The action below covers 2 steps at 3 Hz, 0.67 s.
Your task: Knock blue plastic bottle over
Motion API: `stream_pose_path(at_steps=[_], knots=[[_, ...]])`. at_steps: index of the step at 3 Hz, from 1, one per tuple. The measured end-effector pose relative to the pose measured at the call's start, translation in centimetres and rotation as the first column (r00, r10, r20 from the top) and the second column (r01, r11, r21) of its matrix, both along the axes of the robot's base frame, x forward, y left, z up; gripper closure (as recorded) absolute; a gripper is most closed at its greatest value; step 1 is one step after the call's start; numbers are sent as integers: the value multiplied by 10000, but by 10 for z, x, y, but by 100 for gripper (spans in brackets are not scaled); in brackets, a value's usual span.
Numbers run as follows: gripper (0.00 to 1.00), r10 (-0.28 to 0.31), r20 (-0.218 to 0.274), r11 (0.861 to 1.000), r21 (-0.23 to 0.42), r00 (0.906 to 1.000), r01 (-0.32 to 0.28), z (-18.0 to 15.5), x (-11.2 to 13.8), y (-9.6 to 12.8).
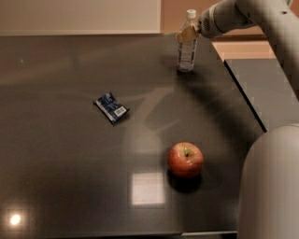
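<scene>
Tabletop (65, 65) comes first: a wide, dark, glossy slab that fills most of the camera view. The blue plastic bottle (187, 58) stands upright on it close to the far right corner, with its white cap (190, 13) on top. Next in size, the robot's pale arm (243, 14) reaches in from the right of the bottle. Its rounded body (273, 186) bulks up well in front of the bottle and to its right. The gripper (188, 33) sits against the bottle's upper part, just below the cap, on the side facing the camera. It appears to touch the bottle, but I cannot tell whether it is open or closed, or whether it has any hold.

The bottle is not yet down. Contact this high should tip it, I judge. Even so, a slow or glancing push could slide the light bottle across the slick surface or spin it aside, leaving it upright. The right and back edges are both near the bottle, so a push towards either could send it off the table once it falls and rolls.

A red apple (185, 159) lies well in front of the bottle. The smallest thing, a flat dark-blue snack packet (111, 107), lies in front of the bottle and to its left. Both are well apart from it, and neither stands in the way of a fall.
</scene>
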State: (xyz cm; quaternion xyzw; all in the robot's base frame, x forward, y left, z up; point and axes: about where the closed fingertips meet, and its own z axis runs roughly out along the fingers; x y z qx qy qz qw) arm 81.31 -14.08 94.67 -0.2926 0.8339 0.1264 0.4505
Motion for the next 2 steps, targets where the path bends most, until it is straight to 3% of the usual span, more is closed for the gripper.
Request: stream_pose_path(at_steps=[1, 2], knots=[[88, 404, 2, 9991, -148, 9992, -404, 11, -10, 1], [100, 1141, -196, 9912, -649, 9933, -1152, 28, -28, 5]])
